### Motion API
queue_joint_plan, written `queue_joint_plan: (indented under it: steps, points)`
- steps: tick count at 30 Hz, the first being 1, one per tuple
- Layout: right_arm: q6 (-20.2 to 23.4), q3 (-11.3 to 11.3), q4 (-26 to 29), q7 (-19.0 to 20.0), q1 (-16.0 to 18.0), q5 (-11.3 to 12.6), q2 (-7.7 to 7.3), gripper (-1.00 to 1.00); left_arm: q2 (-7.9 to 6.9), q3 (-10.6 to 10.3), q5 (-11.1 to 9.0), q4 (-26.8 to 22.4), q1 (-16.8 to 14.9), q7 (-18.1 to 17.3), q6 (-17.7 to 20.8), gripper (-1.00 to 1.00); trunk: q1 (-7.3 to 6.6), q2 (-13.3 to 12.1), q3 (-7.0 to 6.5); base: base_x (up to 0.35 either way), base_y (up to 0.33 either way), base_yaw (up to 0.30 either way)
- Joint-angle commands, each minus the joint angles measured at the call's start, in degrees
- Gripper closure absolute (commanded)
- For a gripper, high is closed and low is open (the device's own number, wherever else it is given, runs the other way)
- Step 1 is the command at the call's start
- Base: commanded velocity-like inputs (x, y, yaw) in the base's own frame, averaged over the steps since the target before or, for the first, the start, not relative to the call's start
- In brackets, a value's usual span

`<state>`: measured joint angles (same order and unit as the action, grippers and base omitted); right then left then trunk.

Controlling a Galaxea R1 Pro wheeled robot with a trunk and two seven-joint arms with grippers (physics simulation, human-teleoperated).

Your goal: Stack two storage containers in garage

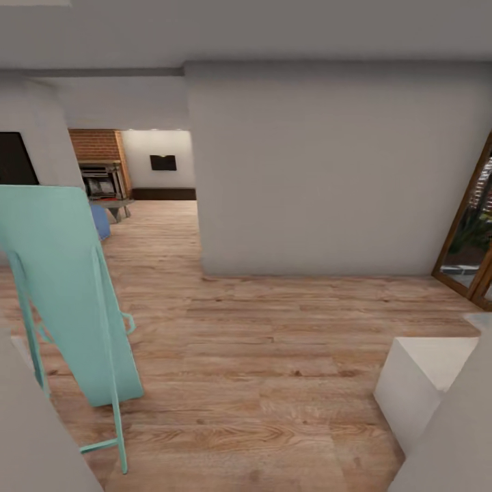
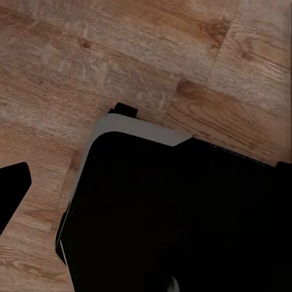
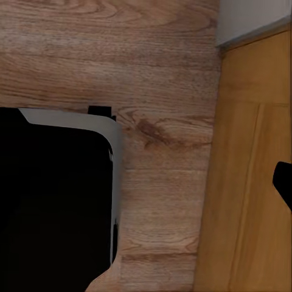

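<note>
Teal folding frame [image 1: 68, 294] left, white wall [image 1: 328, 171] ahead; fireplace [image 1: 101, 164] beyond, perhaps living room; gripper states unclear.

The living room [image 1: 147, 198] shows through an opening beyond the grey wall [image 1: 328, 171]: light wood-plank flooring, a red-brick fireplace [image 1: 101, 164] with dark mantel, and a blue sofa edge [image 1: 100, 220] just beside it.
</note>
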<state>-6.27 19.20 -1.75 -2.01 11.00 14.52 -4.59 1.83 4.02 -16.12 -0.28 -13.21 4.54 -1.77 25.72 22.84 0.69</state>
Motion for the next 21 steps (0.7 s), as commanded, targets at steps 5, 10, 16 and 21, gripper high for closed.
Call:
queue_joint_plan:
  steps: [5,10,16,21]
  points:
    - [-0.3,0.5,-0.2,0.0,0.1,0.5,0.02,-1.0,-0.06,0.4,0.0,0.0,-0.1,0.1,-0.3,-1.0,0.06,0.1,0.07,0.321,-0.079,0.0]
    - [-0.3,0.5,-0.2,0.0,0.1,0.5,0.02,-1.0,-0.06,0.4,0.0,0.0,-0.1,0.1,-0.3,-1.0,0.06,0.1,0.07,0.32,-0.092,0.0]
    - [-0.3,0.5,-0.2,0.0,0.1,0.5,0.02,-1.0,-0.07,0.4,0.0,0.0,-0.1,0.1,-0.3,-1.0,0.06,0.1,0.07,0.32,-0.095,0.0]
    - [-0.3,0.5,-0.2,0.0,0.1,0.5,0.02,-1.0,-0.07,0.4,-0.1,0.0,-0.1,0.1,-0.3,-1.0,0.06,0.1,0.07,0.321,-0.095,0.0]
